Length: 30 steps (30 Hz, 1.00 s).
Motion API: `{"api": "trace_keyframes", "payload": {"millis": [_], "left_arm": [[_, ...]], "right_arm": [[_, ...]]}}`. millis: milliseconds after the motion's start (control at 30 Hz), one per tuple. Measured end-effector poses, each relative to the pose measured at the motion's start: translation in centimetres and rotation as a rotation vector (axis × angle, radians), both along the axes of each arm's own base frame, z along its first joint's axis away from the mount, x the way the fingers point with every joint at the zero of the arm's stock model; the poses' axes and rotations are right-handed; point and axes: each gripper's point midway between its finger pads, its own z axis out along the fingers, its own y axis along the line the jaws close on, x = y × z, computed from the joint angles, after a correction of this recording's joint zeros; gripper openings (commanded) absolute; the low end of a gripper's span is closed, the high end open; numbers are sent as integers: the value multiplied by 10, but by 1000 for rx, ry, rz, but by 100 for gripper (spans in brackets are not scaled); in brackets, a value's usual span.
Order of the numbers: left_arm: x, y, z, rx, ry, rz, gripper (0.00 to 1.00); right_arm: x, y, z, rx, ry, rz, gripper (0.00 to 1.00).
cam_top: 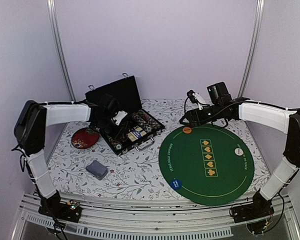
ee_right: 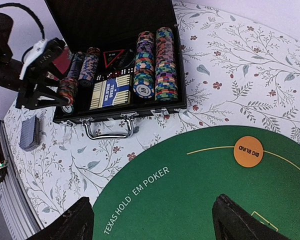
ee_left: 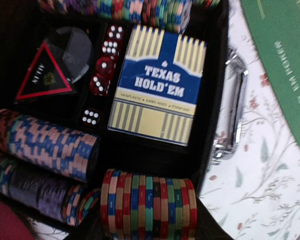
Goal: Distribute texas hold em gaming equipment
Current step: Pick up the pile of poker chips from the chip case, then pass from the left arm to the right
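Note:
My left gripper (cam_top: 112, 120) is over the left end of the open black case (cam_top: 121, 95), shut on a row of striped poker chips (ee_left: 147, 205) held edge-on between its fingers. More chip rows (ee_left: 45, 145) lie in the case, also in the right wrist view (ee_right: 155, 65). A grey-blue card deck (cam_top: 96, 169) lies on the cloth near the front left. An orange button disc (ee_right: 248, 151), a white one (cam_top: 239, 151) and a blue one (cam_top: 175, 183) lie on the green mat (cam_top: 225, 180). My right gripper (ee_right: 155, 225) is open and empty above the mat's far left edge.
A blue-and-yellow Texas Hold'em card box (ee_left: 157, 85), red dice (ee_left: 102, 67) and a black triangle marker (ee_left: 45, 72) sit in the case. Its metal handle (ee_right: 109, 131) faces the mat. A round dark-red dish (cam_top: 85, 137) stands left of the case.

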Motion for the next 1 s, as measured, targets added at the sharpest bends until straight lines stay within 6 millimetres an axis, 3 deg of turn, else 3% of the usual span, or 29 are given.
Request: {"api": "trace_keyframes", "payload": {"millis": [133, 233, 333, 500, 633, 833, 1000], "left_arm": [[-5, -8, 61, -171, -83, 71, 0], [-12, -22, 111, -376, -134, 132, 0], [-29, -43, 136, -558, -110, 164, 0], [-68, -91, 132, -763, 86, 154, 0], [-82, -107, 132, -861, 203, 158, 0], [-81, -117, 150, -967, 242, 152, 0], [-81, -123, 149, -1003, 274, 145, 0]], "right_arm": [[-5, 0, 19, 19, -38, 5, 81], [-14, 4, 48, 31, -122, 32, 79], [-32, 21, 73, 22, -237, 104, 78], [-78, 69, 78, -50, -398, 342, 84], [-112, 102, 73, -99, -538, 562, 84], [-104, 125, 58, -140, -655, 697, 81], [-88, 145, 38, -180, -723, 763, 72]]}}
